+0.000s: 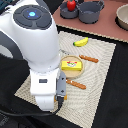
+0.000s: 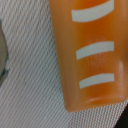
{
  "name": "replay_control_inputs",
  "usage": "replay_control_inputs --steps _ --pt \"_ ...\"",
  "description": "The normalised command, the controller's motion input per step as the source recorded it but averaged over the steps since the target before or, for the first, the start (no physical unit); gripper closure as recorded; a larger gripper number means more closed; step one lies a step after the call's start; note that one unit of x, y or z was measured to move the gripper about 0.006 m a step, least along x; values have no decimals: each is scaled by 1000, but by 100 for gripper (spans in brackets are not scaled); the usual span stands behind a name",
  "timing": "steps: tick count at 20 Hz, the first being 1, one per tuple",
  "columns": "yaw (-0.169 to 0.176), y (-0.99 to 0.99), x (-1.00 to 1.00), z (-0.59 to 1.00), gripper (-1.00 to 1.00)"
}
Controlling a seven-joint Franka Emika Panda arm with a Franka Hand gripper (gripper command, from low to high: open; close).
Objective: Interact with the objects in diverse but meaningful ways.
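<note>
A golden-brown bread loaf [image 2: 92,50] with pale score marks fills the wrist view, lying on the woven mat [image 2: 30,85] very close under the camera. The arm hides it in the exterior view. My gripper [image 1: 46,106] hangs low over the mat's near corner on the exterior view's left, and its fingers do not show clearly. A yellow block with a red mark [image 1: 70,64] rests on a small plate [image 1: 76,71] mid-mat. The banana [image 1: 81,42] lies farther back. A red tomato [image 1: 71,5] sits in a grey pot [image 1: 66,13].
A second grey pot [image 1: 92,11] stands beside the first. Two orange-brown toy food sticks [image 1: 89,58] [image 1: 76,84] flank the plate. A bowl [image 1: 123,17] is at the far right. The arm's white body [image 1: 35,40] blocks the exterior view's left.
</note>
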Motion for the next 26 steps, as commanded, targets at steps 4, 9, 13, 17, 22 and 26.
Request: replay_control_inputs --steps 4,9,13,17,22,26 --pt "0 -340 524 47 -100" --pt "0 -206 354 -98 -100" --pt "0 -121 288 -119 100" --pt "-1 -131 327 -11 100" --pt "-7 -131 299 1 100" --pt "1 -94 217 0 100"
